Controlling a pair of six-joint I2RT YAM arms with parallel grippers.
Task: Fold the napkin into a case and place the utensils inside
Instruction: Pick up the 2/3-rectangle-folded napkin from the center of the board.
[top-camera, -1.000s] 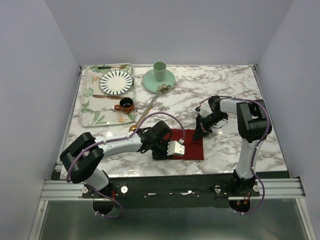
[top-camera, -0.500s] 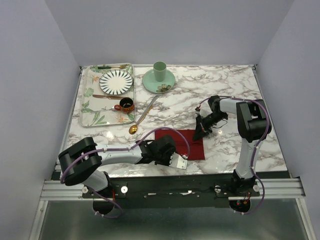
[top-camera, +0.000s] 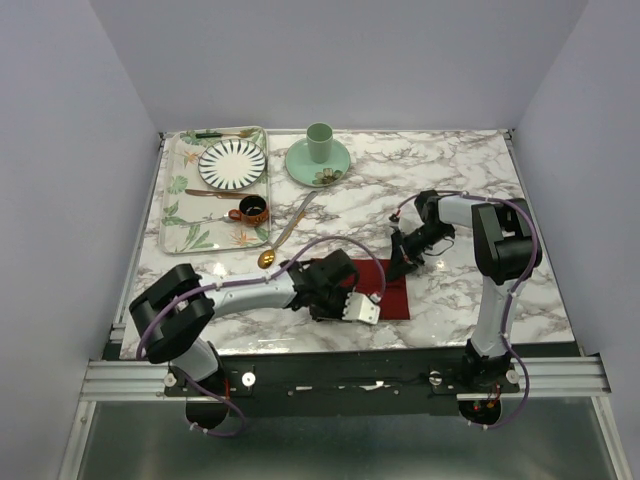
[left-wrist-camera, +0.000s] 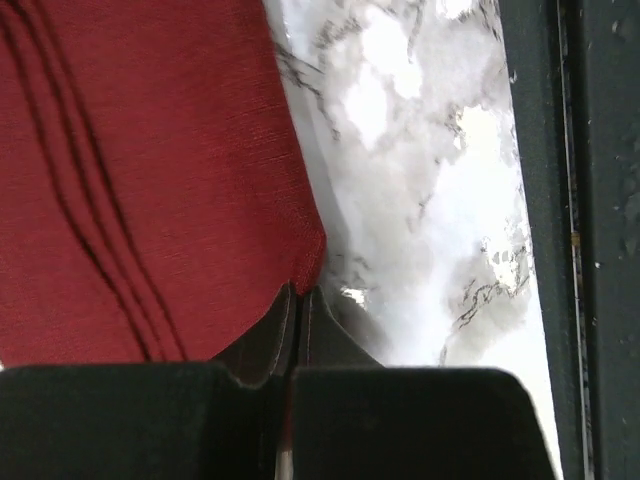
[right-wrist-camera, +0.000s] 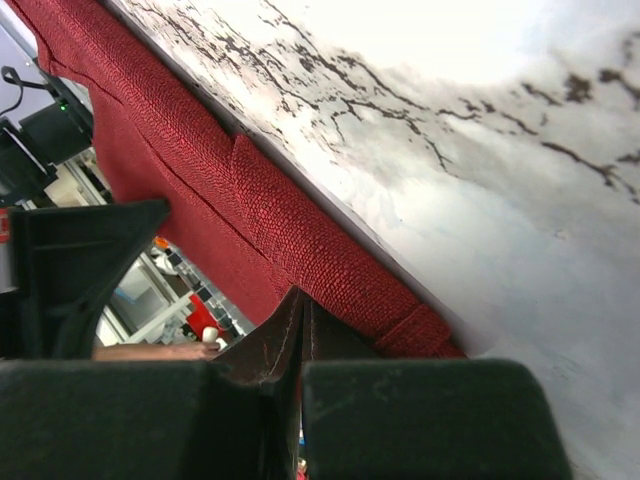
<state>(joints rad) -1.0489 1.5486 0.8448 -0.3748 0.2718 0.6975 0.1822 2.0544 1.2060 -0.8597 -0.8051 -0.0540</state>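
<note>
The dark red napkin (top-camera: 391, 291) lies folded and flat near the table's front edge. In the left wrist view my left gripper (left-wrist-camera: 297, 293) is shut, its tips pinching a near corner of the napkin (left-wrist-camera: 150, 180). Seen from above, the left gripper (top-camera: 348, 301) covers the cloth's left part. My right gripper (top-camera: 399, 266) is shut on the napkin's far edge, where several folded layers (right-wrist-camera: 300, 235) meet its tips (right-wrist-camera: 301, 295). A gold spoon (top-camera: 266, 258) and a silver knife (top-camera: 296, 217) lie on the marble to the left of the cloth.
A patterned tray (top-camera: 181, 215) at the back left holds a striped plate (top-camera: 232, 163), a small brown cup (top-camera: 252, 209), a green-handled utensil and a brown-gold one. A green cup on its saucer (top-camera: 319, 152) stands behind the knife. The table's front rail (left-wrist-camera: 590, 250) runs close to the napkin.
My left gripper slid along the napkin's near side and closed its jaws on the corner. The right gripper has kept its hold and place.
</note>
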